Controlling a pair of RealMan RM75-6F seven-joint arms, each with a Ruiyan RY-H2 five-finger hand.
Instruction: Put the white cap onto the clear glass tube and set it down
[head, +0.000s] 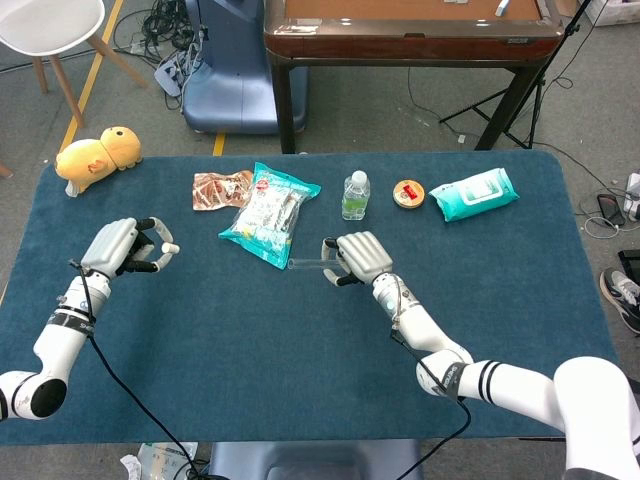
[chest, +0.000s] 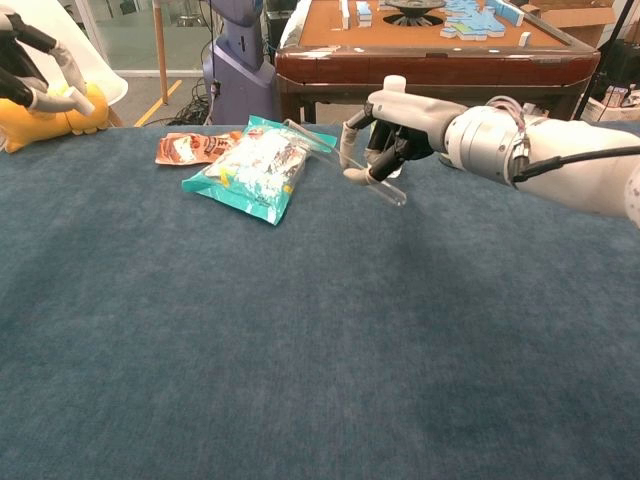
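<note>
My right hand (head: 358, 257) (chest: 392, 128) holds the clear glass tube (head: 306, 263) (chest: 338, 157) in the air above the middle of the table; the tube points toward the left hand. My left hand (head: 122, 246) (chest: 30, 78) is raised over the left part of the table and pinches the small white cap (head: 171, 247) (chest: 84, 103) between thumb and a fingertip. A wide gap separates cap and tube.
A teal snack bag (head: 268, 213) (chest: 258, 165), an orange packet (head: 220, 189), a green bottle (head: 355, 195), a round tin (head: 409, 193) and a wipes pack (head: 474, 194) lie along the far side of the blue table (head: 300, 350). A yellow plush toy (head: 96, 153) sits far left.
</note>
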